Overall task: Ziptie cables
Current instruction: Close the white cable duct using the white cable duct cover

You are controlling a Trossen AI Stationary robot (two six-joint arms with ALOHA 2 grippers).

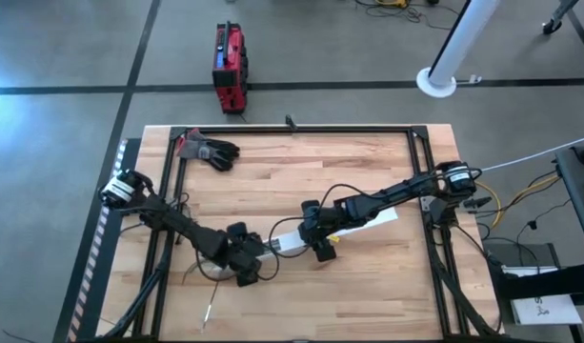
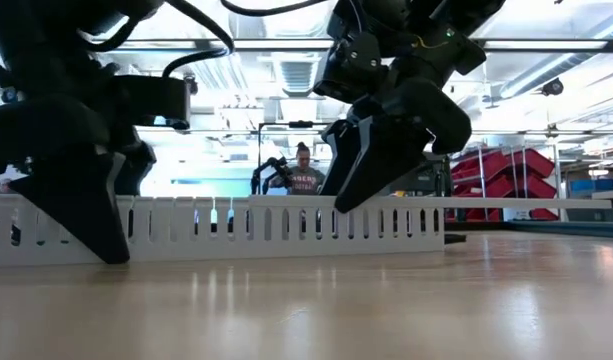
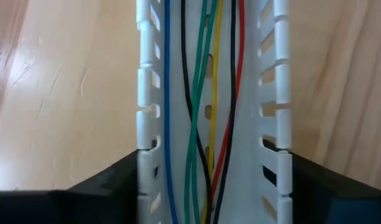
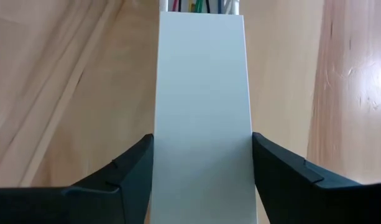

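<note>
Item one, nearest along the table's front: the left gripper, dark, matte, two wedge-shaped fingers set astride the long white slotted plastic channel, one finger against each outer wall. The walls are thin, toothed combs of smooth plastic with evenly cut slots.

Item two, inside that channel: the cables, thin glossy insulated wires in blue, green, black, yellow and red, lying lengthwise on the channel floor between the two walls, crossing one another loosely near the left fingers. No tie shows around them.

Item three, just beyond and beside: the right gripper, same dark build, its fingers spread either side of the flat white plastic lid, a plain smooth strip lying along the channel's top. Coloured wire ends peep out past the lid's far edge.

Item four: the pale wooden table, butcher-block planks, faintly scratched and lightly glossy, bounded by a black metal frame.

Item five, far left corner of the table: a black work glove with a red cuff, limp and crumpled.

Item six, on the grey tiled floor beyond: a red and black boxy case; to the right, a white round-based post.

Item seven, room behind: a person at a distance; red shelving bins.
</note>
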